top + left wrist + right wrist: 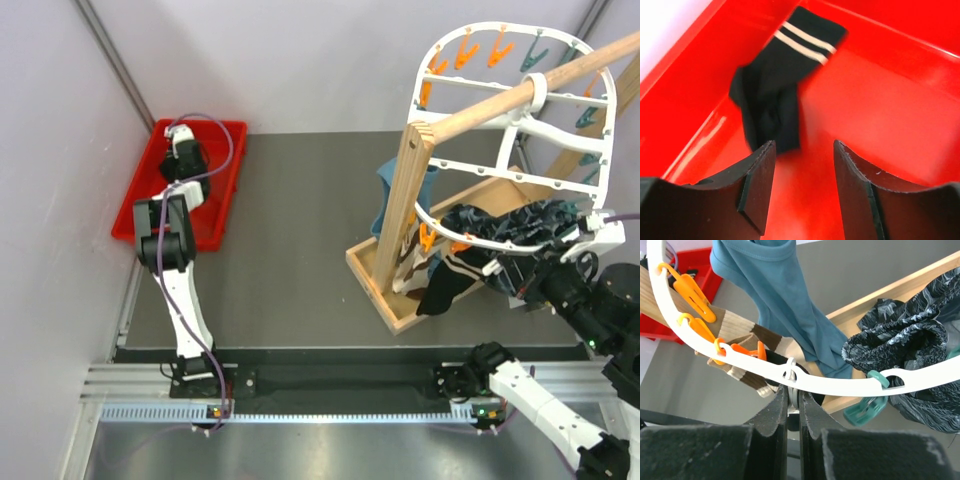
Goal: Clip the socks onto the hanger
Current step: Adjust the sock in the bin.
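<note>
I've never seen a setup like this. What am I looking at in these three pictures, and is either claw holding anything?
Two robot arms are bolted at the near edge of a table. The overhead picture shows both; the other two come from a camera on each wrist. The left gripper hangs open over a black sock lying in a red tray, holding nothing. The right gripper is pinched shut just under the white rim of the hanger; what it grips is hidden. A brown banded sock hangs from that hanger, which hangs on a wooden rack.
</note>
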